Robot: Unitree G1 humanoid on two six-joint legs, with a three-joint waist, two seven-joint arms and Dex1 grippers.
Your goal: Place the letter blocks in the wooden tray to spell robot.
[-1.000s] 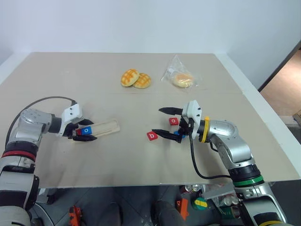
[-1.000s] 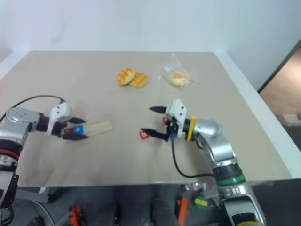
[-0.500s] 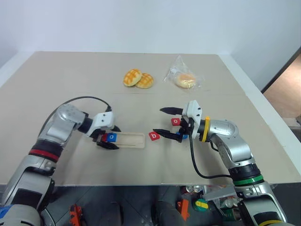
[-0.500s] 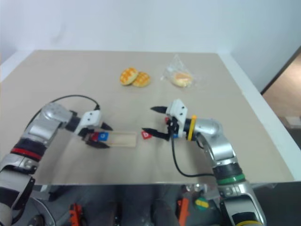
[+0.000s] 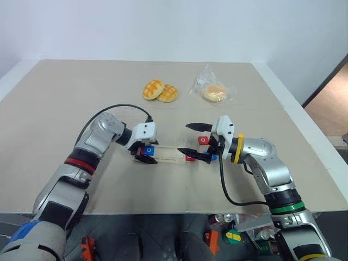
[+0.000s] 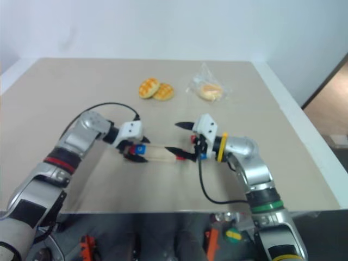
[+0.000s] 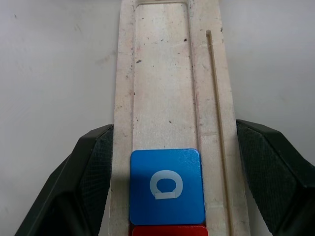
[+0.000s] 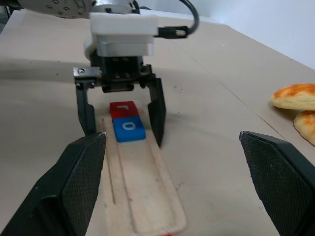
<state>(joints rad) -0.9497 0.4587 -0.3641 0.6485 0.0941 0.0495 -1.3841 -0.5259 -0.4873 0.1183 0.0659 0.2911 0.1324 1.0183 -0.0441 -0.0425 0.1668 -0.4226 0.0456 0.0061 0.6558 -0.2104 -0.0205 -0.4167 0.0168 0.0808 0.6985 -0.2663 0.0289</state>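
My left gripper (image 5: 145, 154) is shut on the left end of the wooden tray (image 5: 169, 154), one finger on each long side (image 7: 93, 172). In the tray's groove lie a red r block (image 8: 123, 109) and a blue o block (image 7: 167, 186), side by side between those fingers. The tray's right end reaches a red b block (image 5: 190, 157). My right gripper (image 5: 186, 138) stands open just past that end, pointing left, with its lower finger over the tray's tip. A red o block (image 5: 202, 140) lies between its fingers, and a blue block (image 5: 212, 157) is half hidden under it.
Two waffle-topped buns (image 5: 157, 91) and a bun in a clear bag (image 5: 212, 91) lie at the back of the beige table (image 5: 65, 98). A black cable (image 5: 225, 185) loops from my right wrist near the table's front edge.
My left gripper has dragged the tray, with the r and o blocks in it, well to the right until its end meets the b block by the right gripper. The right arm stayed still.
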